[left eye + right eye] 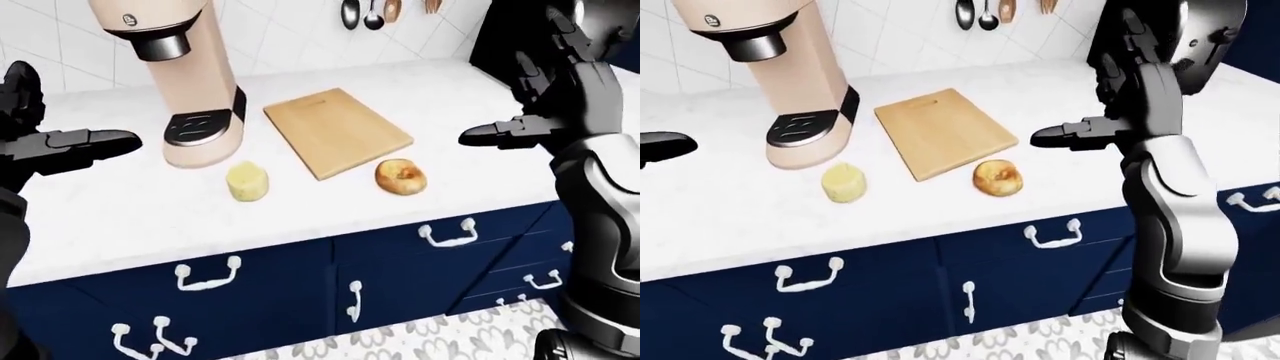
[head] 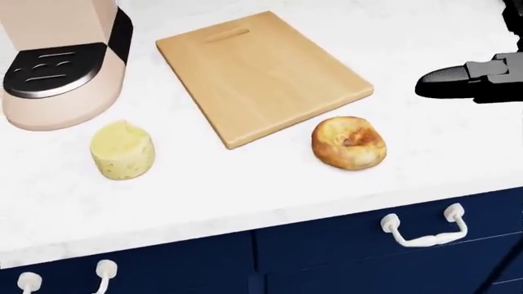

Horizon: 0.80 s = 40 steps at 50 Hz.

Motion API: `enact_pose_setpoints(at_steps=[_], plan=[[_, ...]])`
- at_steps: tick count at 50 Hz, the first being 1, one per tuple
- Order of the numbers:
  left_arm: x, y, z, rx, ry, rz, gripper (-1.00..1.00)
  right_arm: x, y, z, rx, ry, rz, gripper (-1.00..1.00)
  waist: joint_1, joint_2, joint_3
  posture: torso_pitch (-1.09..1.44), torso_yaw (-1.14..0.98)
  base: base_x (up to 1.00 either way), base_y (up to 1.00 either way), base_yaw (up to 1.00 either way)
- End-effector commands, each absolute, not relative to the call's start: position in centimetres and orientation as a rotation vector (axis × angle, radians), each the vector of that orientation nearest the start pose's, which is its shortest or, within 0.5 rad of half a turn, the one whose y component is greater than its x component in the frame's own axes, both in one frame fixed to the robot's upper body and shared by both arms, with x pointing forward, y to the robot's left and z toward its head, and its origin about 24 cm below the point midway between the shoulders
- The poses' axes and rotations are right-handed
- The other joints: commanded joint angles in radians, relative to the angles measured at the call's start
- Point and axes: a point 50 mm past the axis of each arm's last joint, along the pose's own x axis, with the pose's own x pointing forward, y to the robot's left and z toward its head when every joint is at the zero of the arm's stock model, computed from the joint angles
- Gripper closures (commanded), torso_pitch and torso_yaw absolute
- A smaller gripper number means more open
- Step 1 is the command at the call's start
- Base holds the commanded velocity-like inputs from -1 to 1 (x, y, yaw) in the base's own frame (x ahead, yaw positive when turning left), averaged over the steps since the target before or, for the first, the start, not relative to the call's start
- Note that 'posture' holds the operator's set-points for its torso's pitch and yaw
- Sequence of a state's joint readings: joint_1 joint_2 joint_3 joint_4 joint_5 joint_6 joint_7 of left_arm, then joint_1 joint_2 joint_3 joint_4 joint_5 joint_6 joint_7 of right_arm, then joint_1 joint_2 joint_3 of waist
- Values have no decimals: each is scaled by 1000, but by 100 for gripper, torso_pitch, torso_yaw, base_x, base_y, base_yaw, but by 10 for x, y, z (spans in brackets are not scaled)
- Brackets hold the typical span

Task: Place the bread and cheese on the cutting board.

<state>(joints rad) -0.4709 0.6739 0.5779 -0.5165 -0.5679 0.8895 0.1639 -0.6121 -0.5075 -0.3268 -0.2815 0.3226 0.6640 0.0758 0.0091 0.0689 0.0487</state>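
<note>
A wooden cutting board (image 2: 262, 73) lies bare on the white counter (image 2: 245, 190). A browned bagel-shaped bread (image 2: 349, 143) rests just below the board's lower right corner. A pale yellow cheese cylinder (image 2: 122, 150) stands to the board's lower left, beneath the coffee machine. My right hand (image 1: 505, 133) hovers open over the counter, right of the board and above the bread, holding nothing. At the left edge of the left-eye view my left hand (image 1: 85, 142) is held open and far from the cheese.
A beige coffee machine (image 1: 185, 82) stands left of the board. Utensils (image 1: 365, 11) hang on the tiled wall above. Navy drawers with white handles (image 1: 447, 234) run under the counter edge. Patterned floor (image 1: 400, 341) shows at the bottom.
</note>
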Motion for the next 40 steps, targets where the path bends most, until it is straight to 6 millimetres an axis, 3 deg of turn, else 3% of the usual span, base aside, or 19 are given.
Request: enact_pose_setpoints(at_steps=[1, 4, 6, 7, 8, 9, 10, 12, 14, 18, 20, 22, 23, 27, 30, 34, 37, 38, 40], plan=[[232, 284, 299, 95, -418, 300, -100, 289, -245, 283, -134, -435, -73, -100, -8, 1, -24, 0, 0, 20, 0, 0], [231, 285, 299, 96, -418, 304, -100, 289, -245, 289, -135, -436, -73, -100, -3, -28, -16, 0, 0, 20, 0, 0], [231, 286, 298, 97, -418, 307, -100, 289, -245, 281, -135, -436, -73, -100, 0, -53, -14, 0, 0, 20, 0, 0], [230, 286, 298, 98, -418, 308, -100, 289, -245, 289, -134, -437, -73, -100, 3, -69, -15, 0, 0, 20, 0, 0], [230, 286, 298, 97, -417, 309, -100, 289, -245, 284, -135, -436, -74, -100, 7, -92, -19, 0, 0, 20, 0, 0], [230, 286, 297, 98, -416, 309, -100, 289, -245, 281, -135, -436, -74, -100, 6, -125, -32, 0, 0, 20, 0, 0], [230, 287, 298, 99, -416, 310, -100, 289, -245, 281, -135, -437, -74, -100, -3, -91, -25, 0, 0, 20, 0, 0], [229, 287, 297, 99, -414, 312, -100, 289, -246, 292, -136, -438, -74, -100, -5, -107, -18, 0, 0, 20, 0, 0], [229, 289, 297, 99, -414, 316, -100, 289, -245, 284, -136, -438, -74, -100, -12, -93, -25, 0, 0, 20, 0, 0], [227, 290, 297, 102, -413, 321, -100, 288, -245, 281, -137, -438, -72, -100, -16, -60, -8, 0, 0, 20, 0, 0], [227, 291, 298, 101, -413, 324, -100, 288, -245, 282, -137, -439, -74, -100, -22, -29, -7, 0, 0, 20, 0, 0], [226, 292, 298, 100, -413, 326, -100, 288, -246, 290, -133, -442, -78, -100, -31, 24, -11, 0, 0, 10, 0, 0], [227, 292, 298, 100, -414, 326, -100, 288, -246, 290, -136, -442, -78, -100, -36, -2, -16, 0, 0, 0, 0, 0], [227, 292, 300, 99, -416, 326, -100, 287, -245, 287, -142, -447, -69, -100, -23, -17, -9, 0, 0, 0, 0, 0], [227, 292, 300, 99, -416, 325, -100, 287, -245, 286, -143, -444, -66, -100, -21, -56, 0, 0, 0, 0, 0, 0], [226, 293, 301, 98, -418, 328, -100, 288, -246, 287, -157, -439, -71, -100, -18, -50, -18, 0, 0, 0, 0, 0], [226, 293, 301, 97, -419, 328, -100, 288, -246, 290, -195, -431, -67, -100, -18, -49, -16, 0, 0, 0, 0, 0], [226, 293, 301, 97, -419, 329, -100, 288, -247, 300, -207, -429, -66, -100, -19, -49, -15, 0, 0, 0, 0, 0], [225, 293, 301, 97, -419, 329, -100, 288, -248, 295, -241, -423, -62, -100, -22, -48, -15, 0, 0, 0, 0, 0]])
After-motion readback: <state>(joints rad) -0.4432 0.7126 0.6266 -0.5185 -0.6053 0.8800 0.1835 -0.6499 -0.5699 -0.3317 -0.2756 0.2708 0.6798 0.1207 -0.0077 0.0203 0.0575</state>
